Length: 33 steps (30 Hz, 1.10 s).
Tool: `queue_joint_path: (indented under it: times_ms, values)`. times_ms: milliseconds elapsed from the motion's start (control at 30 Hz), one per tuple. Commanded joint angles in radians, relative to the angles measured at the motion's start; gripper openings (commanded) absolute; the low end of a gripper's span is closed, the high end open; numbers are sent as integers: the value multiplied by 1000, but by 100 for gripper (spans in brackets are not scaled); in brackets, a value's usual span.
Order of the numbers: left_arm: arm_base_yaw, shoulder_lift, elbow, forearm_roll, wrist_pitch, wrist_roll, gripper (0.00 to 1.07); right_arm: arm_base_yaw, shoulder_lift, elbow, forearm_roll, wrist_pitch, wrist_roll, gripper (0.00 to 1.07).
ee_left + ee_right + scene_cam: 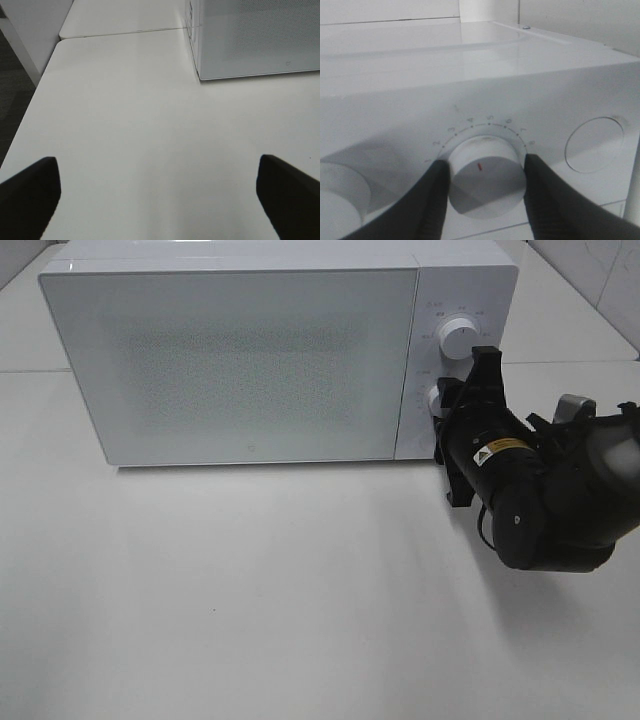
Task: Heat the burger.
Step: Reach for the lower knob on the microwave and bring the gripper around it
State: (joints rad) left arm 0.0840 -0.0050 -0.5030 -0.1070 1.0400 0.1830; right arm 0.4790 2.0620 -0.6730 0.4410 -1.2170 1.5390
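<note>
The burger is out of view. The white microwave (240,360) stands with its frosted door closed, and nothing shows through it. My right gripper (445,410) reaches the control panel and is shut on the lower dial (436,398). In the right wrist view its two black fingers (435,195) press against both sides of that dial (487,175), whose red mark sits near its middle. My left gripper (160,200) is open over bare table with nothing between its fingers (30,195). The left arm does not appear in the exterior high view.
An upper dial (457,337) sits above the gripped one. A round button (594,145) lies on the dial's other side. The microwave's left corner (250,40) shows in the left wrist view. The white table (250,590) extends in front, its left edge (30,100) dropping off.
</note>
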Motion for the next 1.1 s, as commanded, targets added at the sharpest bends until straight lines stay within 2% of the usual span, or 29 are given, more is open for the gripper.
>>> queue_joint_path:
  times_ms: [33, 133, 433, 867, 1100]
  values:
    - [1, -20, 3, 1, -4, -7, 101, -2, 0, -14, -10, -211, 152, 24]
    - [1, -20, 3, 1, -4, -7, 101, -2, 0, -14, -9, -211, 234, 25]
    - [1, -20, 3, 1, -4, -7, 101, -2, 0, -14, -9, -206, 261, 29]
    - [1, -20, 3, 1, -4, -7, 101, -2, 0, -14, -5, -207, 262, 44]
    - [1, -20, 3, 1, -4, -7, 101, -2, 0, -14, -1, -207, 261, 56]
